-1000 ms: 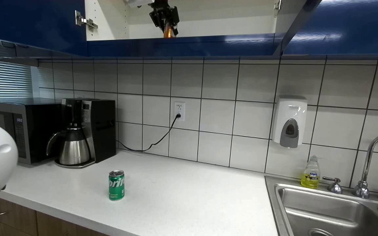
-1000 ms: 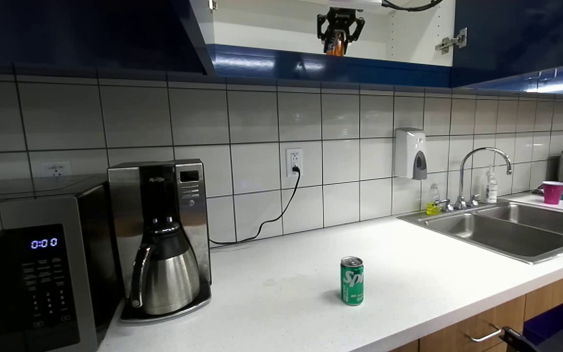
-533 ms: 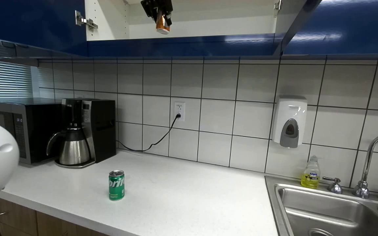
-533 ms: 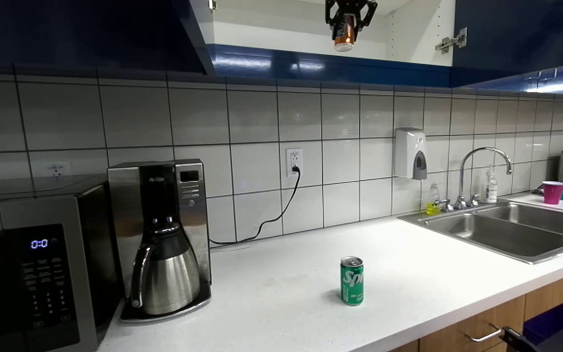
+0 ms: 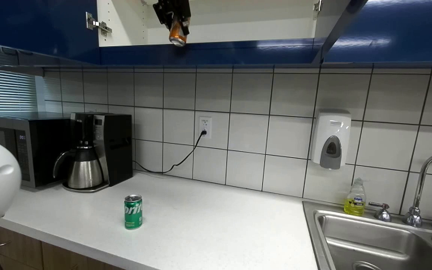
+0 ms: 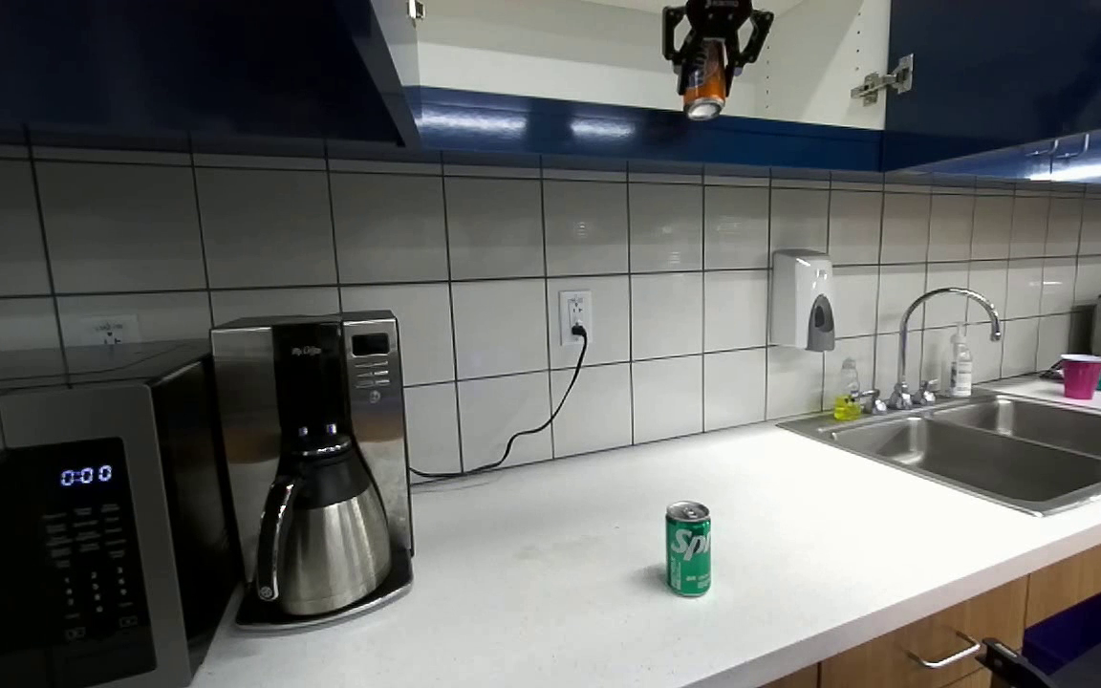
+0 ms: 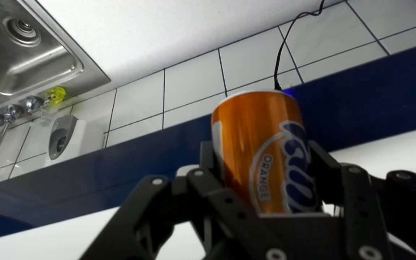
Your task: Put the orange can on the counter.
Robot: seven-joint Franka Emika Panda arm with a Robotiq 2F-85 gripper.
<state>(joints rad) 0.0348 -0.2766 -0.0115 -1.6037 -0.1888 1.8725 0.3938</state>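
Observation:
The orange can (image 5: pixel 177 35) is held in the air by my gripper (image 5: pixel 180 27), in front of the open blue cabinet's shelf edge. It hangs slightly tilted, its lower end just below that edge's top line in both exterior views (image 6: pixel 703 94). In the wrist view my gripper (image 7: pixel 260 159) has its fingers on both sides of the orange can (image 7: pixel 255 126), whose far end points out beyond the fingertips. The pale counter (image 5: pixel 216 225) lies well below; it also shows in the exterior view (image 6: pixel 531 612) and at the top of the wrist view (image 7: pixel 132 29).
A green can (image 5: pixel 133 212) stands upright on the counter. A coffee maker (image 6: pixel 321 478) and a microwave (image 6: pixel 82 535) stand at one end, a steel sink (image 6: pixel 981 459) at the other. The cabinet's blue front edge (image 5: pixel 216 54) and a soap dispenser (image 5: pixel 332 138) are on the wall side.
My gripper has brought the orange can from behind the cabinet's edge out in front of it, and slightly lower. The can is now tilted. The green can has not moved.

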